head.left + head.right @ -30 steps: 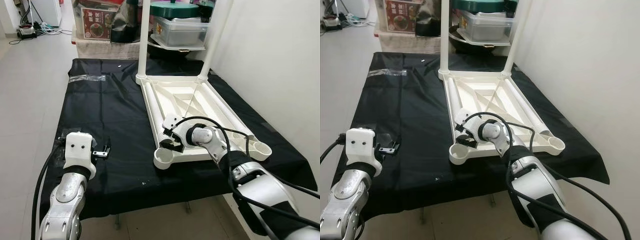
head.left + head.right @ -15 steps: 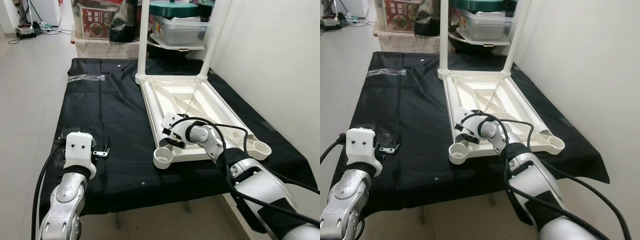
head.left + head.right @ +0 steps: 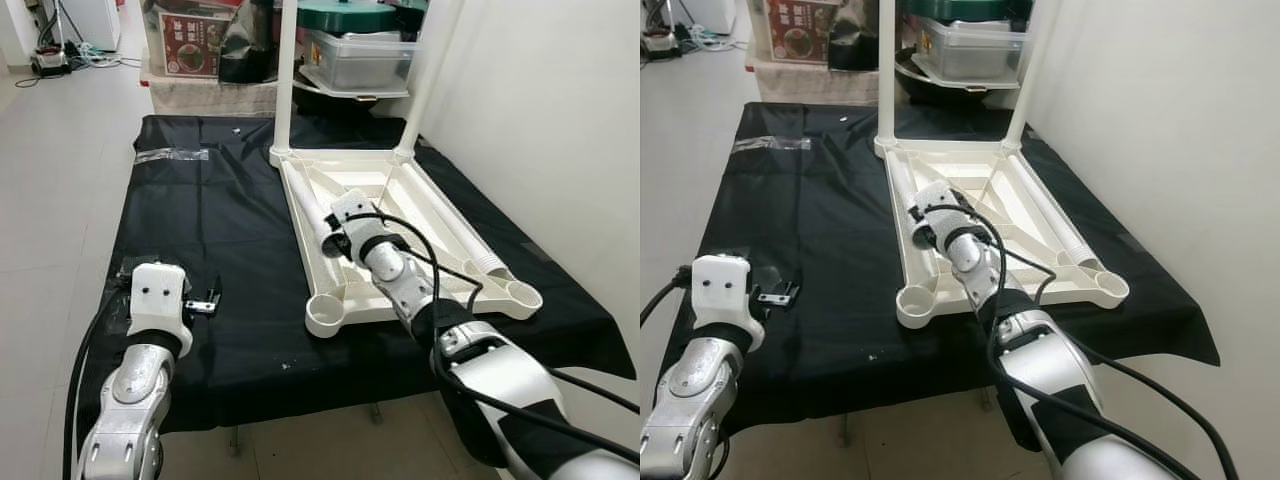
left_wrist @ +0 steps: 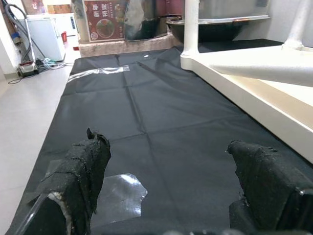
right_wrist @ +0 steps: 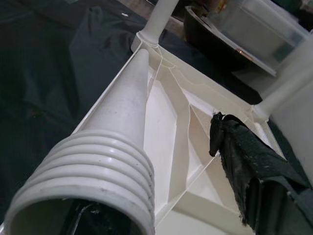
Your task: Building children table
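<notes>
- Right gripper point(image 3: 335, 232): over the left side of the upturned white plastic children's table top point(image 3: 420, 205). In the right wrist view one black padded finger point(image 5: 247, 169) stands clear of the loose white plastic table leg with a ribbed, threaded end point(image 5: 110, 147); the other finger is inside its open ribbed end. The jaws look spread about the leg's wall, but whether they grip it I cannot tell.
- Left gripper point(image 4: 171, 196): low over the near left of the cloth, fingers wide apart, nothing between them.
- Loose leg: far end rests by the top's left rail, ribbed end raised toward the robot.
- Second loose white plastic leg point(image 3: 462, 238): lies along the right rail.
- Two white plastic legs already standing point(image 3: 284, 80): upright in the far corner sockets.
- Near left round corner socket point(image 3: 327, 316): open, awaiting a leg.
- Step in hand, as judged: lift the left leg, stand it ribbed end down, seat it squarely in the near socket, turn without cross-threading.
- Surface: black cloth-covered table point(image 3: 215, 220), with a strip of clear tape point(image 3: 172, 155).
- Room: pale tiled floor point(image 3: 50, 200), white wall at right, lidded clear plastic storage box point(image 3: 360, 60) behind.
</notes>
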Controlling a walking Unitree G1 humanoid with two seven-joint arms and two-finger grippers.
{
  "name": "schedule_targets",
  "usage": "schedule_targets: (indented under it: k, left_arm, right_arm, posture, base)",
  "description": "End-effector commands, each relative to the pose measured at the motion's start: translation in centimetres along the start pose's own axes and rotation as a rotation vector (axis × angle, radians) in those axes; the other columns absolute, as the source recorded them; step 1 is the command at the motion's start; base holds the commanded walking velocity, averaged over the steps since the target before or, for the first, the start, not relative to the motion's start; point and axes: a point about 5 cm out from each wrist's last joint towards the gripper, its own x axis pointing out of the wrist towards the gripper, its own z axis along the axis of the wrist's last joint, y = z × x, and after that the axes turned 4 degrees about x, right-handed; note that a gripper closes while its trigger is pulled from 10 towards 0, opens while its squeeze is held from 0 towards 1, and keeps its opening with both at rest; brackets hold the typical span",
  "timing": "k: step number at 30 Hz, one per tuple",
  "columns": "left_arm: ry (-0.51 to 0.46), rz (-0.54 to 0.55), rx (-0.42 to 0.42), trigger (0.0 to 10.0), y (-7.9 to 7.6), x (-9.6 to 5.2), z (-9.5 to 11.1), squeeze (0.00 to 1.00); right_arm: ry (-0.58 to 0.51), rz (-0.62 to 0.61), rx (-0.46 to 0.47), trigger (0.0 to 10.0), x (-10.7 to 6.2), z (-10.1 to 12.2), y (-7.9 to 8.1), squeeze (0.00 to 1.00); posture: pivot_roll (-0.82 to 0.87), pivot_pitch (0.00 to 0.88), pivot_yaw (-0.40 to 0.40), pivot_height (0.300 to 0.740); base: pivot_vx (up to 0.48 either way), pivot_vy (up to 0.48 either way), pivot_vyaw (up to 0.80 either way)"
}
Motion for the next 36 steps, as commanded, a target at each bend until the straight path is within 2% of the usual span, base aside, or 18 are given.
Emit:
schedule_targets:
  k: [1, 7, 17, 20, 22, 23, 24, 25, 26, 27, 28, 29, 30, 31, 32, 33, 35, 36]
  left_arm:
    - [0.001, 0.0, -0.002, 10.0, -0.2, 0.1, -0.1, 0.0]
    - [-0.004, 0.008, -0.002, 10.0, -0.1, 0.0, 0.0, 0.0]
    - [-0.006, 0.012, -0.001, 10.0, 0.0, -0.1, 0.0, 0.0]
    - [-0.007, 0.011, -0.001, 10.0, 0.1, 0.0, 0.0, 0.0]
    - [-0.007, 0.011, -0.001, 10.0, 0.1, 0.0, 0.0, 0.0]
    - [-0.011, 0.015, -0.021, 10.0, 0.2, 0.0, 0.2, 0.0]
    - [-0.011, 0.015, -0.021, 10.0, 0.2, 0.0, 0.2, 0.0]
    - [-0.015, 0.025, -0.079, 10.0, 0.4, 0.2, 0.4, 0.0]
    - [-0.02, 0.038, -0.205, 10.0, 0.7, 0.4, 0.8, 0.0]
    - [-0.02, 0.038, -0.205, 10.0, 0.7, 0.4, 0.8, 0.0]
    - [-0.025, 0.044, -0.294, 10.0, 0.8, 0.5, 1.1, 0.0]
    - [-0.025, 0.044, -0.294, 10.0, 0.8, 0.5, 1.1, 0.0]
    - [-0.044, 0.03, -0.464, 10.0, 0.9, 0.8, 1.6, 0.0]
    - [-0.044, 0.03, -0.464, 10.0, 0.9, 0.8, 1.6, 0.0]
    - [-0.065, 0.006, -0.6, 10.0, 0.8, 1.0, 2.1, 0.0]
    - [-0.065, 0.006, -0.6, 10.0, 0.8, 1.0, 2.1, 0.0]
    - [-0.082, -0.055, -0.785, 10.0, 0.5, 1.1, 2.7, 0.0]
    - [-0.082, -0.055, -0.785, 10.0, 0.5, 1.1, 2.7, 0.0]
  right_arm:
    - [0.001, 0.014, 0.036, 0.0, -0.2, -0.5, 0.5, 0.0]
    - [0.004, 0.038, 0.061, 0.0, -0.4, -0.9, 1.2, 0.0]
    - [0.007, -0.007, 0.125, 0.0, -0.5, -1.4, 0.3, 0.0]
    - [-0.007, -0.04, 0.185, 0.0, -0.7, -1.8, -1.1, 0.0]
    - [-0.007, -0.04, 0.185, 0.0, -0.7, -1.8, -1.1, 0.0]
    - [-0.046, -0.038, 0.268, 0.0, -0.8, -1.6, -2.1, 0.0]
    - [-0.046, -0.038, 0.268, 0.0, -0.8, -1.6, -2.1, 0.0]
    - [-0.088, -0.014, 0.364, 0.0, -0.9, -1.5, -3.1, 0.0]
    - [-0.124, 0.053, 0.453, 0.0, -1.2, -1.5, -3.7, 0.0]
    - [-0.124, 0.053, 0.453, 0.0, -1.2, -1.5, -3.7, 0.0]
    - [-0.149, 0.103, 0.504, 0.0, -1.3, -1.4, -3.9, 0.0]
    - [-0.149, 0.103, 0.504, 0.0, -1.3, -1.4, -3.9, 0.0]
    - [-0.143, 0.142, 0.627, 0.0, -1.6, -2.2, -4.6, 0.0]
    - [-0.143, 0.142, 0.627, 0.0, -1.6, -2.2, -4.6, 0.0]
    - [-0.151, 0.179, 0.729, 0.0, -2.0, -2.9, -5.2, 0.0]
    - [-0.151, 0.179, 0.729, 0.0, -2.0, -2.9, -5.2, 0.0]
    - [-0.184, 0.312, 0.78, 0.0, -3.0, -3.7, -5.6, 0.0]
    - [-0.184, 0.312, 0.78, 0.0, -3.0, -3.7, -5.6, 0.0]
  posture:
    - [0.12, 0.0, -0.149, 0.74]
    - [0.12, 0.0, -0.15, 0.74]
    - [0.12, 0.0, -0.142, 0.74]
    - [0.11, 0.0, -0.132, 0.74]
    - [0.11, 0.0, -0.132, 0.74]
    - [0.11, 0.0, -0.126, 0.74]
    - [0.11, 0.0, -0.126, 0.74]
    - [0.09, 0.0, -0.113, 0.74]
    - [0.09, 0.0, -0.104, 0.74]
    - [0.09, 0.0, -0.104, 0.74]
    - [0.09, 0.0, -0.104, 0.74]
    - [0.09, 0.0, -0.104, 0.74]
    - [0.07, 0.0, -0.093, 0.74]
    - [0.07, 0.0, -0.093, 0.74]
    - [0.08, 0.0, -0.09, 0.74]
    - [0.08, 0.0, -0.09, 0.74]
    - [0.08, 0.0, -0.083, 0.74]
    - [0.08, 0.0, -0.083, 0.74]
  base:
    - [0.0, 0.0, 0.0]
    - [0.0, 0.0, 0.0]
    - [0.0, 0.0, 0.0]
    - [0.0, 0.0, 0.0]
    - [0.0, 0.0, 0.0]
    - [0.0, 0.0, 0.0]
    - [0.0, 0.0, 0.0]
    - [0.0, 0.0, 0.0]
    - [0.0, 0.0, 0.0]
    - [0.0, 0.0, 0.0]
    - [0.0, 0.0, 0.0]
    - [0.0, 0.0, 0.0]
    - [0.0, 0.0, 0.0]
    - [0.0, 0.0, 0.0]
    - [0.0, 0.0, 0.0]
    - [0.0, 0.0, 0.0]
    - [0.0, 0.0, 0.0]
    - [0.0, 0.0, 0.0]
